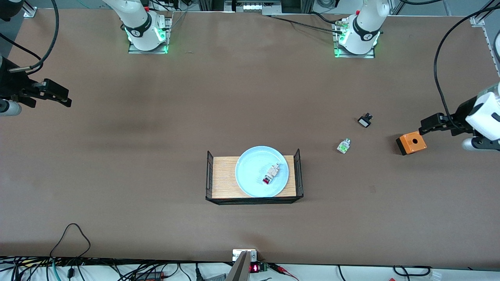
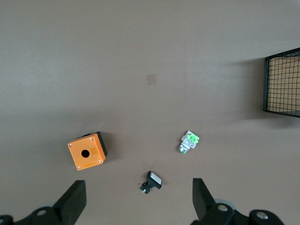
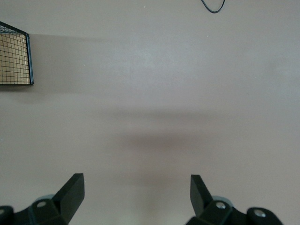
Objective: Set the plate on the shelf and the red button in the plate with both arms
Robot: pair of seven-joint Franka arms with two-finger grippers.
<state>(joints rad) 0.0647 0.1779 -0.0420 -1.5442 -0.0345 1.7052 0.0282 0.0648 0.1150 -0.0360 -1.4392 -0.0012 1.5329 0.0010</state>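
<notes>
- The plate (image 1: 261,171) sits on the tray (image 1: 222,181), a wooden-floored tray with black mesh end walls, and fills the half of the floor toward the left arm's end.
- The red button (image 1: 270,174) lies on the plate, just off its middle toward the left arm's end; its long axis runs slantwise, red cap at the end nearer the front camera.
- Judged from this, both things are already placed and no reach is called for (if one were, the left gripper is somewhat the nearer to the tray).
- The left gripper (image 1: 429,126) hangs over the table at the left arm's end, well apart from the tray, beside the orange box (image 1: 411,143); its fingers (image 2: 74,200) stand wide apart and hold nothing.
- Between it and the tray lie the green button (image 1: 343,145) and a black part (image 1: 365,120), untouched.
- The right gripper (image 1: 54,93) hangs over bare table at the right arm's end, well apart from the tray, fingers (image 3: 72,192) spread and empty; only a corner of the tray's mesh shows in its wrist view.
- Both grippers point down from high over the table, the left one moving slowly.
</notes>
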